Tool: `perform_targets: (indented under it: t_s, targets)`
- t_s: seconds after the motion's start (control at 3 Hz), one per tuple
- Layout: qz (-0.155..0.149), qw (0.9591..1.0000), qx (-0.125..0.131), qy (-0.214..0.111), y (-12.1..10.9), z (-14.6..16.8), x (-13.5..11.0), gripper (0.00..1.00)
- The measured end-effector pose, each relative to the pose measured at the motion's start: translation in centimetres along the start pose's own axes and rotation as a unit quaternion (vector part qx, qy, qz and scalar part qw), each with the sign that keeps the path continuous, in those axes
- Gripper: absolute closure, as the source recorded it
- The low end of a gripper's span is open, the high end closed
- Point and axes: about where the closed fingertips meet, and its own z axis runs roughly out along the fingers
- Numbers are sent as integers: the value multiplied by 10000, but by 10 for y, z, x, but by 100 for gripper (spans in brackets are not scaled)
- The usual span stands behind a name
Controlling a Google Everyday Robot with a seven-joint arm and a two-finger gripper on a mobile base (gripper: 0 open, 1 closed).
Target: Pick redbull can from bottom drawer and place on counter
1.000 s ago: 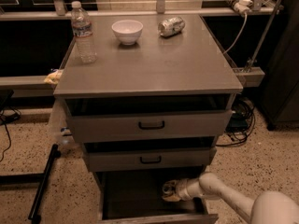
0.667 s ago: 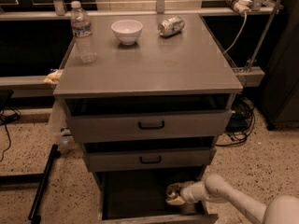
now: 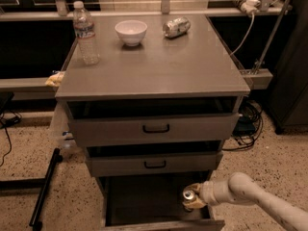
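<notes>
At the bottom right of the frame, the gripper (image 3: 191,198) was seen inside the open bottom drawer (image 3: 137,201), at its right side, carried on a pale arm (image 3: 250,198) that entered from the lower right corner. Its jaws were clamped on the redbull can (image 3: 188,194), of which mainly the silver top was shown, with the yellowish fingers (image 3: 194,205) wrapped close around it. The can was held within the dark inside of the drawer, just below the middle drawer (image 3: 155,164); whether it touched the drawer floor could not be told. Above, the top drawer (image 3: 154,128) was also pulled slightly out, each of these two marked by a black handle. The counter (image 3: 159,71) filled the upper middle of the frame. On it, a water bottle (image 3: 85,32) was stood upright at the upper left, a white bowl (image 3: 131,32) was set near it, and a dented silver can (image 3: 176,27) was laid on its side further right. A speckled floor (image 3: 19,201) was shown at the lower left.
</notes>
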Motion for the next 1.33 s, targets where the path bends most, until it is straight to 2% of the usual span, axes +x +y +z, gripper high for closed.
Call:
perform_targets:
  t_s: [0.67, 1.0, 1.33]
  targets:
    - [-126, 9999, 45, 4, -4, -11, -14, 100]
    - [-261, 9993, 248, -58, -1, -48, -57, 100]
    - [-332, 9987, 375, -70, 23, -99, -128, 100]
